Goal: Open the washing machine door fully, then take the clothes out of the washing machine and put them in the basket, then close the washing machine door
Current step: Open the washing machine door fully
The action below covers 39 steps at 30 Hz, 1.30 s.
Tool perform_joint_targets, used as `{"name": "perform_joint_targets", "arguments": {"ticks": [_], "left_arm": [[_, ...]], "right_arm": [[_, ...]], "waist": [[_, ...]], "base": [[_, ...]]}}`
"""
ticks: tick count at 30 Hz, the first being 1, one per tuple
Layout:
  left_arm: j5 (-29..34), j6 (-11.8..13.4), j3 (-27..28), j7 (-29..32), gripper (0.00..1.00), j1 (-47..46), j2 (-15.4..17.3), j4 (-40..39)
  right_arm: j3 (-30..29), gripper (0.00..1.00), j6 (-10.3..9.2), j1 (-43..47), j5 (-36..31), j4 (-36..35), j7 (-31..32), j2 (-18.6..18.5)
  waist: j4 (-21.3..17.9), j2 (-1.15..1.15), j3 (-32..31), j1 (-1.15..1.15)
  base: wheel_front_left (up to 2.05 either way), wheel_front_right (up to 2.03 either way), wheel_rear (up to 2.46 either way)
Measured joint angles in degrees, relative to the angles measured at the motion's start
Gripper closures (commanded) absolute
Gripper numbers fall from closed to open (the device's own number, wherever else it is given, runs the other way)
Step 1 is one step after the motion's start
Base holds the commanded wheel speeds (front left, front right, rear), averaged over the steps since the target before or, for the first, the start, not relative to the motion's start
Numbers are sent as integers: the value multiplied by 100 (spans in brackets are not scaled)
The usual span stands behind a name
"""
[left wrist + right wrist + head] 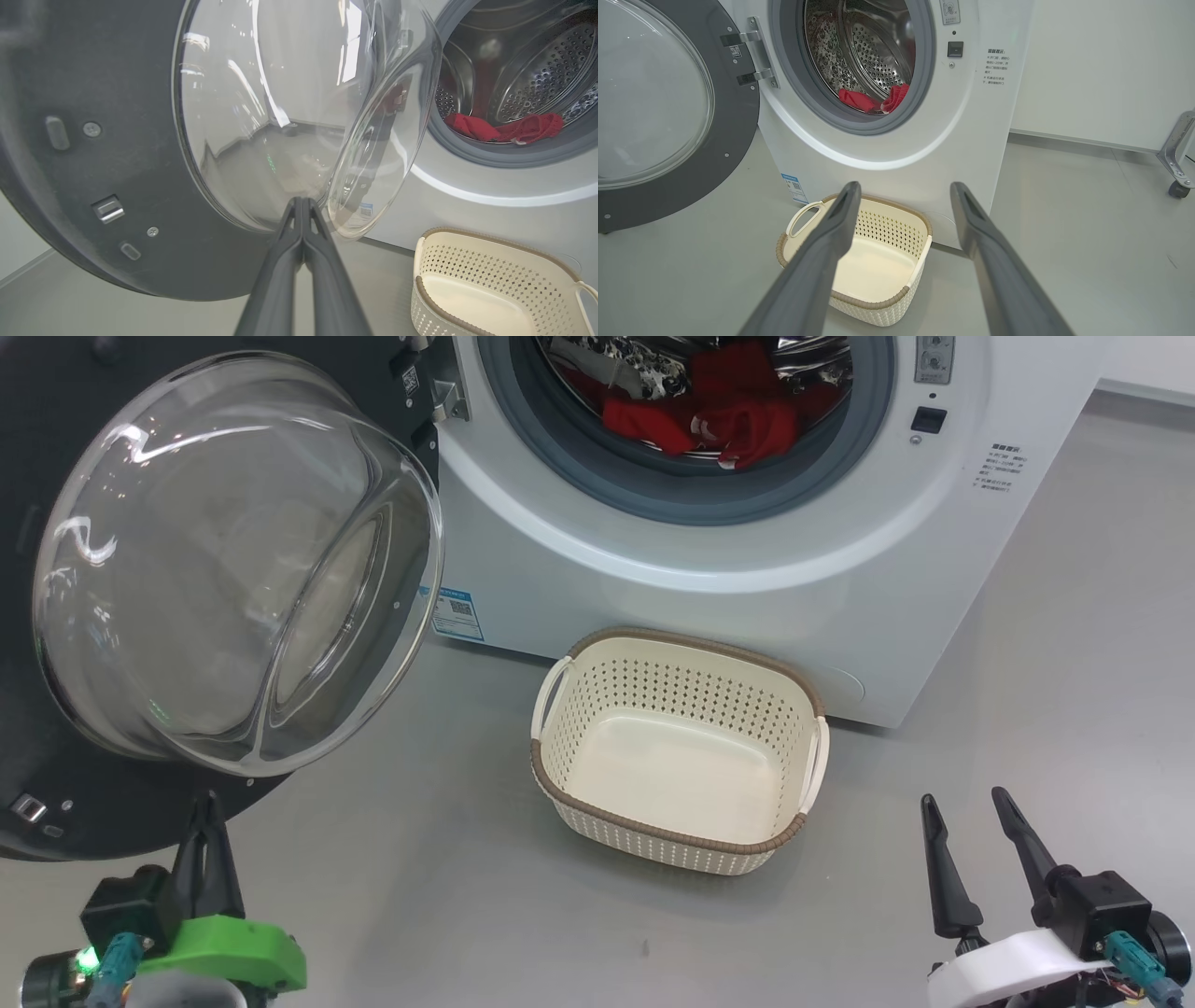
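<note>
The washing machine door [233,569] stands swung wide open to the left, its glass bowl bulging toward me. Red clothes [719,415] lie in the drum of the white washing machine [747,569]. The cream basket [677,751] sits empty on the floor before the machine. My left gripper [207,803] is shut with nothing in it, its tips just below the door's lower rim; in the left wrist view the left gripper [302,200] points at the door [261,116]. My right gripper [962,798] is open, right of the basket; in the right wrist view the right gripper [903,186] frames the basket [878,261].
Grey floor [420,896] spreads around the basket. A white wall [1101,65] runs to the machine's right, with a metal frame on a castor [1176,158] at its foot.
</note>
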Motion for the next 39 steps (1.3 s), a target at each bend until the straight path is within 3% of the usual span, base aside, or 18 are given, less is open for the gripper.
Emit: {"name": "perform_joint_targets", "arguments": {"ticks": [8,11,12,13,39], "left_arm": [[42,-216,-467,0,98,314,-33,-256],[41,-287,-610,0,44,417,-40,-290],[40,-301,-638,0,16,440,-40,-304],[34,-303,-669,0,0,458,-42,-313],[25,-225,-934,66,0,641,-44,-503]], "right_arm": [[104,0,0,5,-70,-16,0,11],[134,0,0,5,-94,-45,0,15],[147,0,0,5,-96,-55,0,15],[161,0,0,5,-102,-67,0,15],[419,0,-10,193,-125,-105,0,88]], "waist": [[-85,0,-97,0],[-169,0,-121,0],[-201,0,-127,0],[-237,0,-133,0],[-1688,0,-369,0]], "base": [[0,0,0],[0,0,0],[0,0,0],[0,0,0],[0,0,0]]}}
